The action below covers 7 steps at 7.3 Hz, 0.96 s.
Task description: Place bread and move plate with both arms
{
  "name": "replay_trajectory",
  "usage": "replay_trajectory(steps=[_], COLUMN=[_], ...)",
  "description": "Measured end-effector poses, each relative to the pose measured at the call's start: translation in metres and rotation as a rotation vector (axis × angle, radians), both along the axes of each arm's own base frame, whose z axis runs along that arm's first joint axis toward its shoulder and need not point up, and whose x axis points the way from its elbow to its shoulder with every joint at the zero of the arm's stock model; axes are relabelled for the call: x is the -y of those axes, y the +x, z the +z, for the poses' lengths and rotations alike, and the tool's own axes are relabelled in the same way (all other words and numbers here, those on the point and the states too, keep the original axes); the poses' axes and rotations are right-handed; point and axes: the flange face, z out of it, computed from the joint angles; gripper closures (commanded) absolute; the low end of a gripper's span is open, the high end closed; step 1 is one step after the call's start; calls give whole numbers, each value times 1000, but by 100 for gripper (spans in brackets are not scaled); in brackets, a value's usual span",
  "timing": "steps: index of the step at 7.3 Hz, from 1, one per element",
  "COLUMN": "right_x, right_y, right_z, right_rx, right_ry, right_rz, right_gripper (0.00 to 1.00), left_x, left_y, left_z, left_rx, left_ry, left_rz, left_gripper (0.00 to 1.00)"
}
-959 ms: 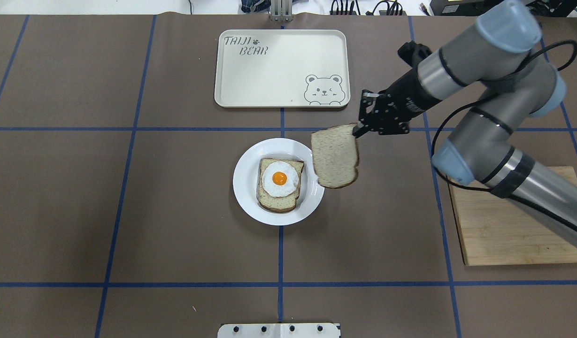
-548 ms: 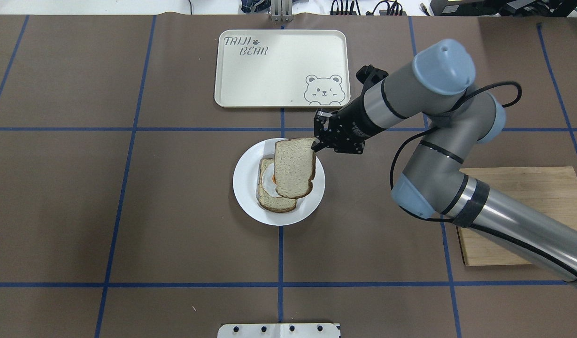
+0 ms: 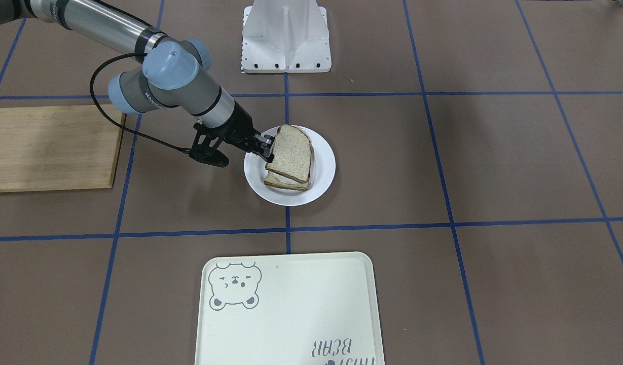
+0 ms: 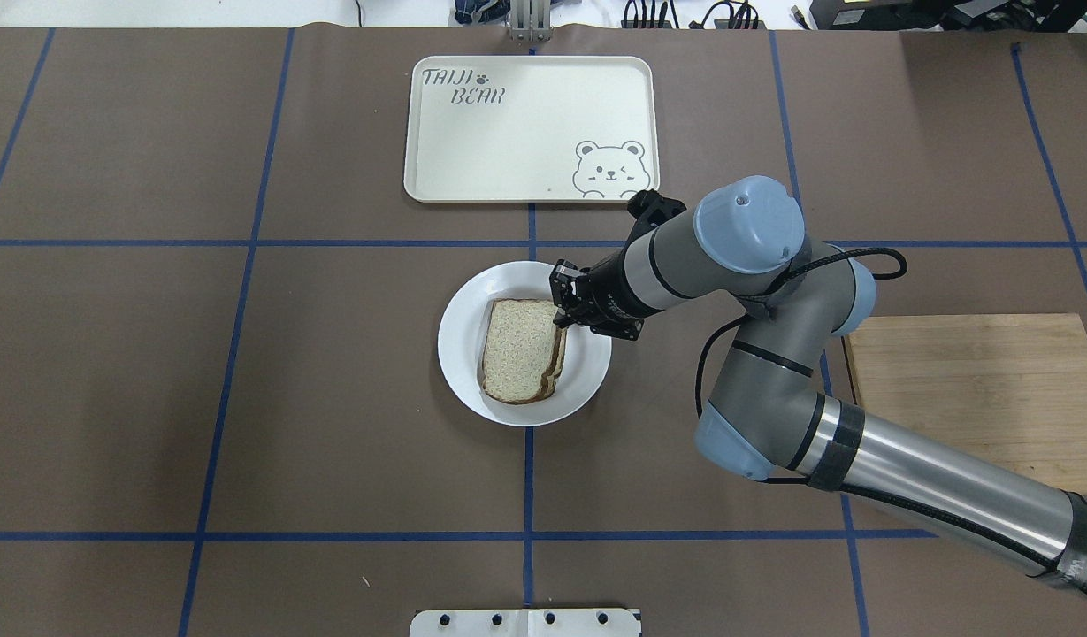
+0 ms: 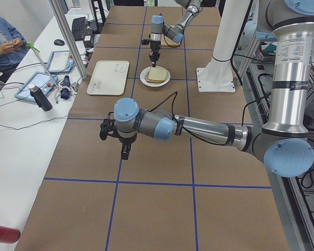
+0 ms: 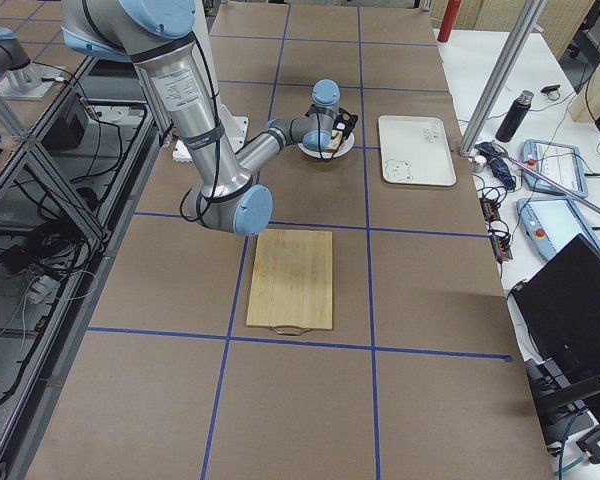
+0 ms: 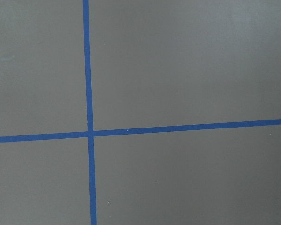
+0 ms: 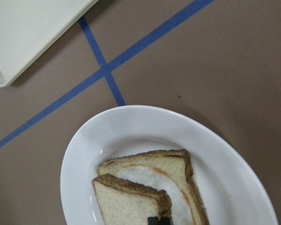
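The bread [image 4: 516, 349] lies over the egg-topped slice on the white plate [image 4: 459, 327] and hides the egg from above. In the front-facing view the bread [image 3: 290, 151] is tilted, with its gripper-side edge raised. My right gripper [image 4: 561, 315] is shut on that edge at the plate's right side. In the right wrist view the bread [image 8: 126, 206] sits above the egg slice [image 8: 152, 173] on the plate [image 8: 131, 124]. My left gripper [image 5: 125, 150] shows only in the exterior left view, high over bare table far from the plate. I cannot tell whether it is open.
A cream bear tray [image 4: 525, 128] lies beyond the plate. A wooden board [image 4: 976, 398] lies at the right, partly under my right arm. A white mount [image 3: 286, 40] stands at the robot's side of the table. Blue tape lines cross the brown table.
My right gripper carried the bread left and down, from the plate's right edge to over the egg slice. The egg is now covered.
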Motion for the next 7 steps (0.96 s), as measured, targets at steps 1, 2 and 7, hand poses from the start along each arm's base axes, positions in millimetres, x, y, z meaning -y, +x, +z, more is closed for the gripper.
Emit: replay_trajectory(steps=[1, 2, 7], right_x=[0, 0, 20], right_y=[-1, 0, 26], right_z=[1, 2, 24], right_rx=[-2, -4, -34], right_ry=[4, 9, 53], right_rz=[0, -1, -4], right_gripper=[75, 17, 0], left_x=[1, 3, 12], left_y=[6, 24, 237], left_z=[-1, -6, -130], left_rx=[-4, -17, -274], left_ry=[9, 9, -119], left_rz=[4, 4, -11], left_gripper=[1, 1, 10])
